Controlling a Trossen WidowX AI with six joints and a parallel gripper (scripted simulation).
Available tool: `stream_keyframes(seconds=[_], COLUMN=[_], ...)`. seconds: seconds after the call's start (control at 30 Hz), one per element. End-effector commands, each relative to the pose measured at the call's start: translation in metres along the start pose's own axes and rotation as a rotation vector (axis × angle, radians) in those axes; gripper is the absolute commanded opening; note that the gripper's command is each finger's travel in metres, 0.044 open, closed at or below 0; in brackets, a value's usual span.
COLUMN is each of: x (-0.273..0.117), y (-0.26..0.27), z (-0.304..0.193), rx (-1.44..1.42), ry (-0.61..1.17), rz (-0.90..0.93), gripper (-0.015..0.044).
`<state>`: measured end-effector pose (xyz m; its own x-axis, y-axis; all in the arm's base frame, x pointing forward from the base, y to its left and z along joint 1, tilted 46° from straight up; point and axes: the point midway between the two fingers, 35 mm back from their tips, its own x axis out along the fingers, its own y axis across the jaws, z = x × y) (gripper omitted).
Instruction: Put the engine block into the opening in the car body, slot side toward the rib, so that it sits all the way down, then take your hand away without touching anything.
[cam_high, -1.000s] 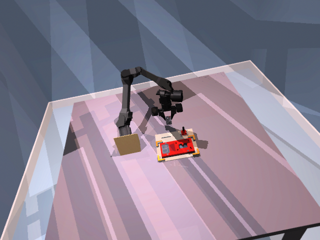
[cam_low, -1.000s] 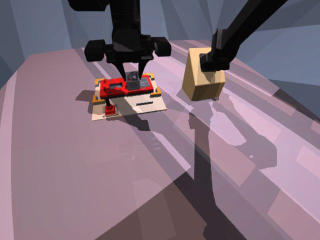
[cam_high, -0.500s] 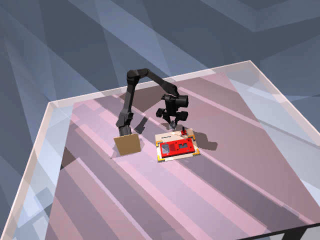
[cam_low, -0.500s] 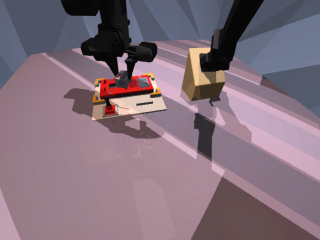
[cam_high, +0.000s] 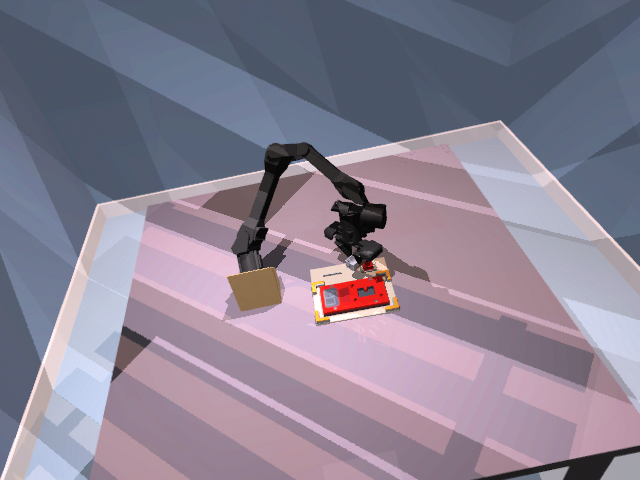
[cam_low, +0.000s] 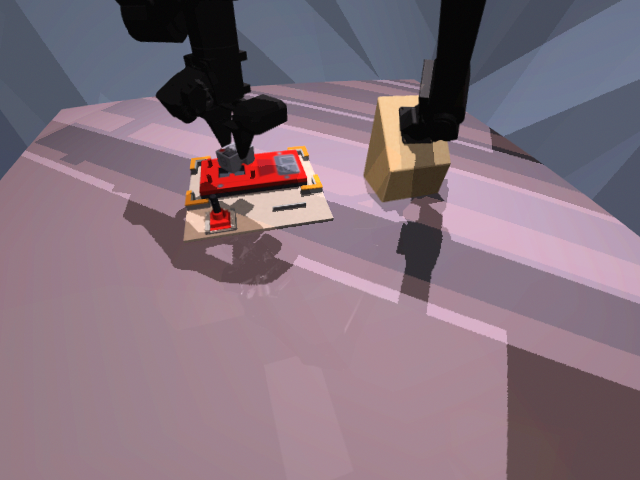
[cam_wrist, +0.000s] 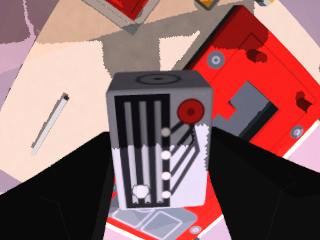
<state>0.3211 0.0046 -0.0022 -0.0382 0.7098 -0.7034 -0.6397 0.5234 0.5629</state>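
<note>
My gripper (cam_high: 357, 259) (cam_low: 235, 148) (cam_wrist: 159, 140) is shut on the grey engine block (cam_high: 351, 262) (cam_low: 229, 159) (cam_wrist: 187, 187), which has a striped top and a red cap. The block is held above the board, clear of the car body. The red car body (cam_high: 347, 301) (cam_low: 235, 182) (cam_wrist: 280, 80) lies flat on the board. Its opening (cam_high: 366, 292) (cam_wrist: 248, 102) shows right of the block in the wrist view, with a small red rib (cam_wrist: 229, 112) jutting in. There the block is turned at an angle to the body. The block's slot is hidden.
The pale board (cam_high: 319, 273) (cam_low: 258, 219) (cam_wrist: 75, 65) has orange corner brackets (cam_high: 321, 318) (cam_low: 197, 200) around the body. A red piece with a black stick (cam_high: 367, 266) (cam_low: 219, 221) stands near the gripper. A thin bar (cam_high: 332, 274) (cam_low: 289, 207) (cam_wrist: 50, 125) lies on the board. A tan block (cam_high: 253, 290) (cam_low: 408, 183) is at the arm's base.
</note>
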Motion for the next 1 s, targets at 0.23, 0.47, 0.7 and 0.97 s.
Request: stream_keyframes(seconds=[0.23, 0.47, 0.7, 0.97], x=[0.013, 0.023, 0.033, 0.033], y=[-0.029, -0.047, -0.062, -0.062], z=[-0.01, -0.019, -0.028, -0.028], rx=[0.293, 0.488, 0.663, 0.697], ry=[-0.002, -0.004, -0.006, -0.006], rz=[-0.003, -0.001, 0.001, 0.001], gripper=[0.0, 0.0, 0.0, 0.0158])
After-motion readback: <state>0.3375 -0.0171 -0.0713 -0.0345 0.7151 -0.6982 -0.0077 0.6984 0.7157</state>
